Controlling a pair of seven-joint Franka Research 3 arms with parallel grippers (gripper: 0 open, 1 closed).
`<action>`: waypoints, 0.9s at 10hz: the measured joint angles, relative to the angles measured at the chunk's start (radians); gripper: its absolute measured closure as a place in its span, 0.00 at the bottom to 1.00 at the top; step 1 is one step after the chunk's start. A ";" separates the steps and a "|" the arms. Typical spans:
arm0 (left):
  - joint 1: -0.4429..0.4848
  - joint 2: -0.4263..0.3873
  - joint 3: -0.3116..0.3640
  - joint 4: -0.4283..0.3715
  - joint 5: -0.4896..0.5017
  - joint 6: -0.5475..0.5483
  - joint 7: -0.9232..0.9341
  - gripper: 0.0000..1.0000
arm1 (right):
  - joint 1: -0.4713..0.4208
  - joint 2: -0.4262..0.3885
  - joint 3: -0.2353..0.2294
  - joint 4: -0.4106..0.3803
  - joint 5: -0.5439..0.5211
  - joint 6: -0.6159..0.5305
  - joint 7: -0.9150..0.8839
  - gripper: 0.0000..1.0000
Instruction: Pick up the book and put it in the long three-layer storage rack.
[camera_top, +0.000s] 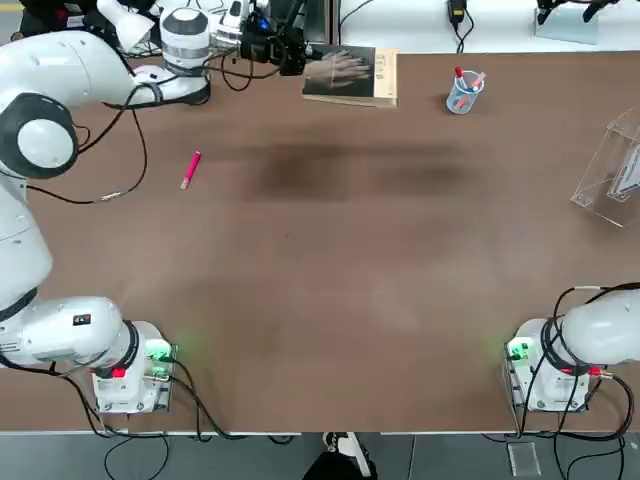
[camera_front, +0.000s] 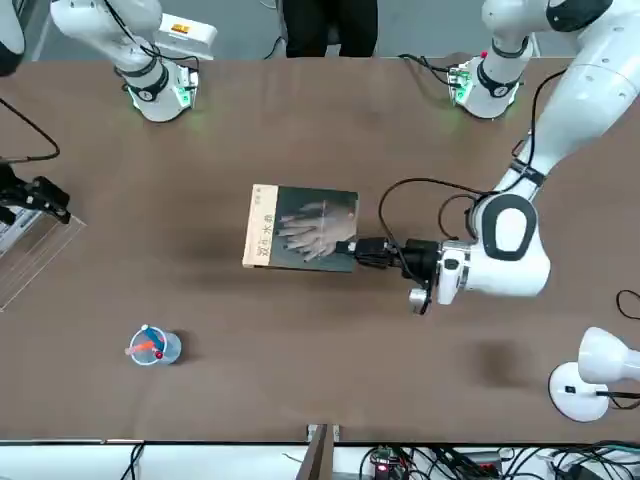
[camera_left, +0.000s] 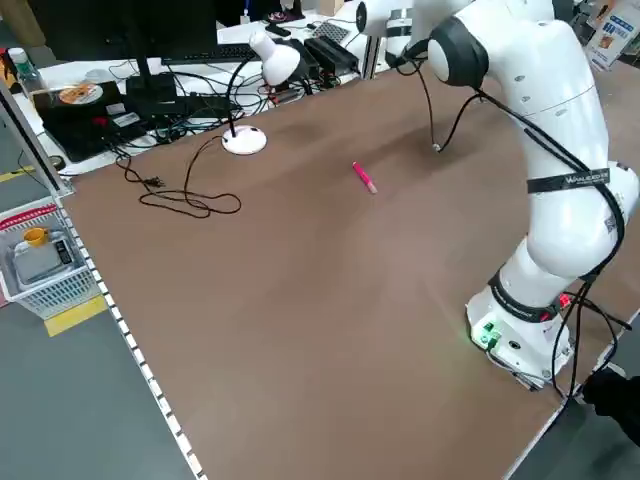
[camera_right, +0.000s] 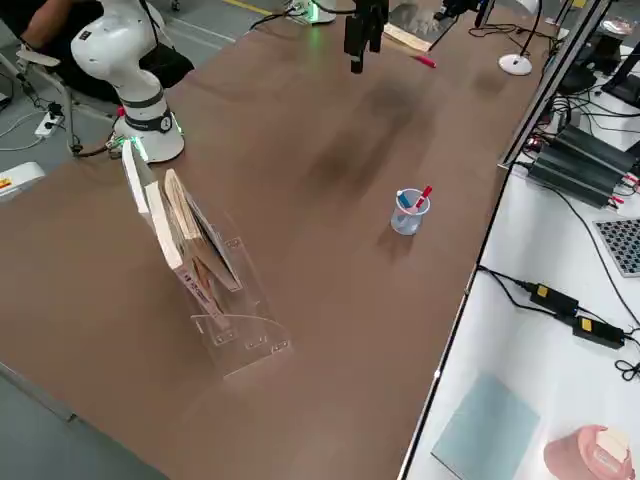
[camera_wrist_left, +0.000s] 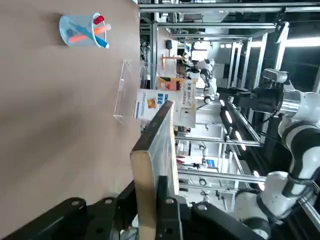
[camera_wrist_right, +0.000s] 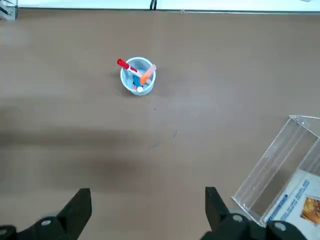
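- The tabletop (camera_top: 330, 300) is lying mostly bare between the two arms, so the crossing ahead looks open.
- The long three-layer storage rack (camera_top: 612, 170) is standing at the tabletop's right edge, already holding a few booklets, well apart from the book and on the right arm's side.
- The left gripper (camera_front: 362, 252) is reaching across to the far side, its jaws clamped shut on the book (camera_front: 303, 228) by one short edge.
- The book is jutting out level from the jaws toward the rack's side, its tan strip at the outer end; it seems to be hanging clear of the tabletop.
- The right gripper (camera_wrist_right: 145, 210) is hovering near the rack, its jaws spread wide and holding nothing.
- A pen cup (camera_top: 463, 92) is standing between book and rack: the likeliest thing to clip.
- A pink pen (camera_top: 190, 170) is lying loose, out of the way.
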 joint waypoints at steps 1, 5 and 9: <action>-0.017 0.000 0.000 0.004 0.000 0.033 0.001 0.96 | 0.000 0.008 0.000 -0.016 0.000 0.028 0.000 0.00; -0.055 0.001 0.000 0.014 -0.032 0.123 0.005 0.96 | -0.001 0.055 -0.002 -0.047 0.015 0.108 0.002 0.00; -0.068 0.008 0.001 0.015 -0.122 0.150 0.052 0.96 | -0.014 0.102 -0.006 -0.056 0.140 0.157 0.003 0.00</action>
